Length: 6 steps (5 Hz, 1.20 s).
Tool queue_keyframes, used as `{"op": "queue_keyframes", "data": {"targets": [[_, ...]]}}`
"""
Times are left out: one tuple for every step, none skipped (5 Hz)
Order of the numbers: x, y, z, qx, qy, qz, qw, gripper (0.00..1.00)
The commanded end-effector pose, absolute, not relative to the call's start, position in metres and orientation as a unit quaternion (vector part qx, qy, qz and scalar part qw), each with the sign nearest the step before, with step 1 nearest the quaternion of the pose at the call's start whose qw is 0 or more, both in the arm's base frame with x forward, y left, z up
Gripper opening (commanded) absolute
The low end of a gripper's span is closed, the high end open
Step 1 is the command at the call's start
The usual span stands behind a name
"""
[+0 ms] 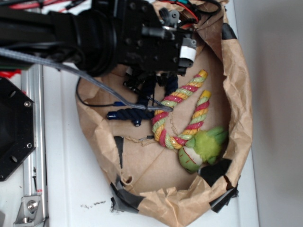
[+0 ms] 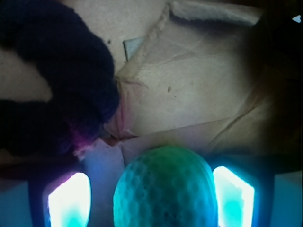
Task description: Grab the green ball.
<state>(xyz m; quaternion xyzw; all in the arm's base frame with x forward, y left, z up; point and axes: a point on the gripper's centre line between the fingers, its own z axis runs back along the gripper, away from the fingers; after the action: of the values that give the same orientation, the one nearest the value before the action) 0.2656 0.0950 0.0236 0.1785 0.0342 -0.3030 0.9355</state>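
The gripper (image 1: 151,87) is down inside the paper bin (image 1: 236,94), and in the wrist view the ball (image 2: 163,189) sits squarely between its two fingers (image 2: 68,201), filling most of the gap. Its surface looks dimpled there and bluish-green under the fingers' glow. A narrow strip shows only on the left of it, so I cannot tell whether the pads are pressing it or only flanking it.

From the exterior view the arm hides the ball altogether. Ahead of the gripper and to one side lies a dark blue rope (image 2: 57,80); farther off, towards the bin's far wall, lie the striped rope (image 1: 182,113) and the plush toy (image 1: 203,149), well clear of the fingers.

As I judge it, the approach is done and the ball is framed. What remains is a firm squeeze, if not already made, and the lift.
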Motion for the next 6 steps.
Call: {"op": "queue_keyframes", "data": {"targets": [[0.266,0.09,0.016,0.164,0.037,-0.289,0.942,0.0],[0.267,0.092,0.021,0.163,0.037,-0.284,0.944,0.0],[0.267,0.092,0.026,0.163,0.038,-0.28,0.945,0.0],[0.267,0.084,0.043,0.173,0.028,-0.272,0.946,0.0],[0.267,0.061,0.078,0.165,-0.019,-0.246,0.955,0.0],[0.272,0.023,0.133,0.078,-0.093,-0.117,0.986,0.0]]}}
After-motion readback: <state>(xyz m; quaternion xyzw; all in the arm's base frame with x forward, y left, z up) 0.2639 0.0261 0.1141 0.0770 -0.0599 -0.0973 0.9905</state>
